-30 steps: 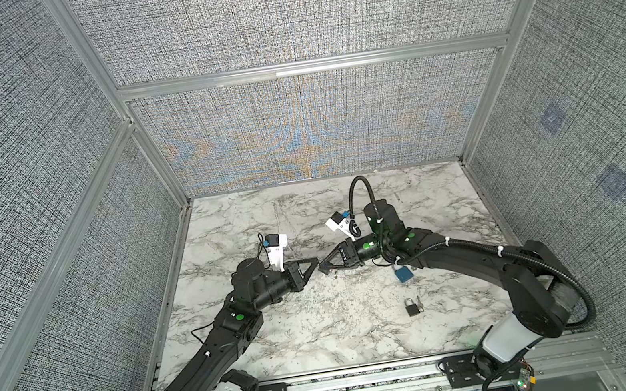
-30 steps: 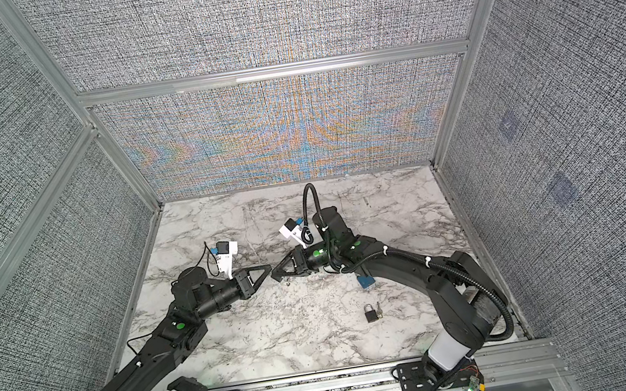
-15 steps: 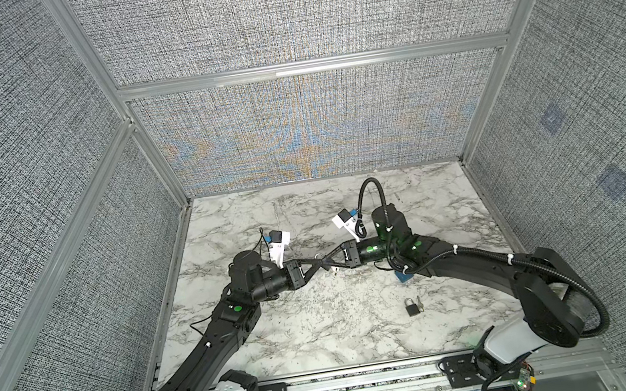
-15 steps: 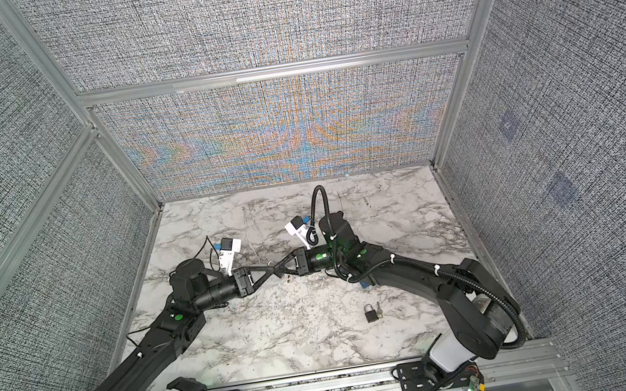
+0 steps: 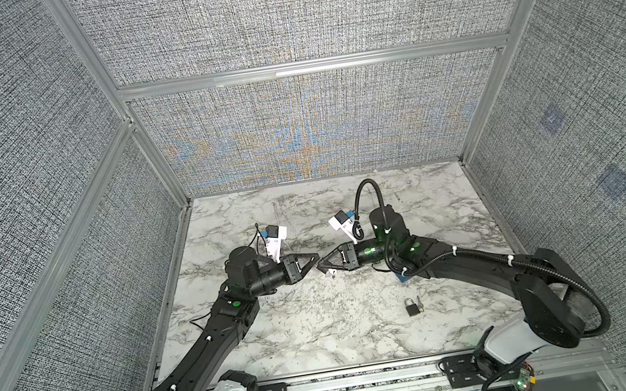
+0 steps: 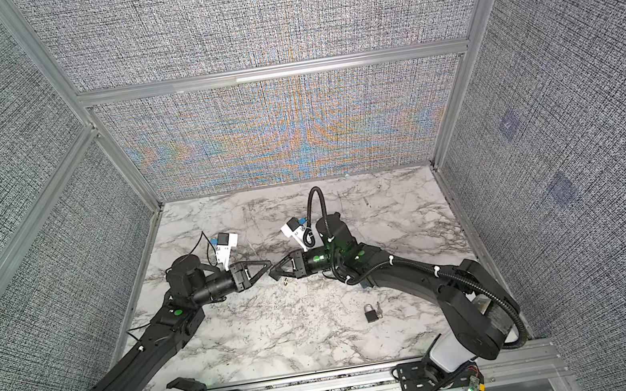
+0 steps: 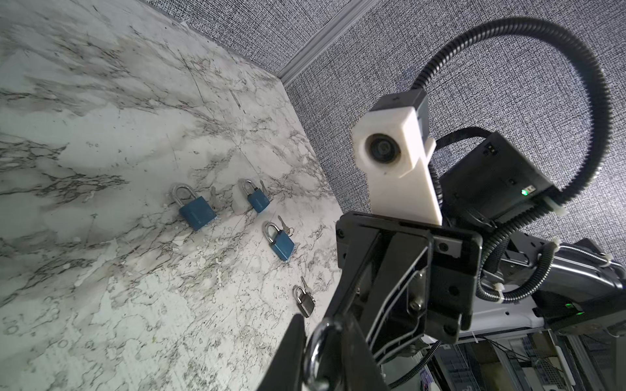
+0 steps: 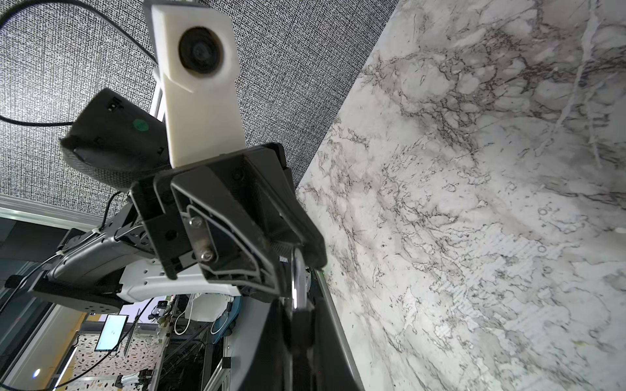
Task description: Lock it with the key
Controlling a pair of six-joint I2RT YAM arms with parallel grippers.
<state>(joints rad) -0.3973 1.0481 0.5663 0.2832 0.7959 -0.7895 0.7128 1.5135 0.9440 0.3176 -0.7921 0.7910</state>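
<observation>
right wrist view gives the relation that matters: the right fingers (image 8: 271,338) are clamped on the dark body of the padlock (image 8: 301,325), and its silver shackle (image 8: 297,281) sticks straight out ahead of them into the tips of the left fingers (image 8: 305,237). the padlock is held up off the worktop (image 5: 323,329), near its middle. in both top views the two arms meet tip to tip there, so the lock's long axis runs along the line between them, roughly level, with the body on the right arm's side and the shackle on the left arm's.

the left fingers stand narrow on either side of the shackle loop. whether they actually pinch it i cannot tell.

the left arm is the nearer one to the shackle, so my guess is that any push or pull on it falls to that arm while the right one braces the body.

a small pale piece (image 5: 331,273) shows just under the right fingers. it may be the key, but it is too small to say.

three blue padlocks (image 7: 198,213) and a small dark padlock (image 5: 412,307) lie on the worktop with keys beside them.

no brand or writing is readable on any of them.
</observation>
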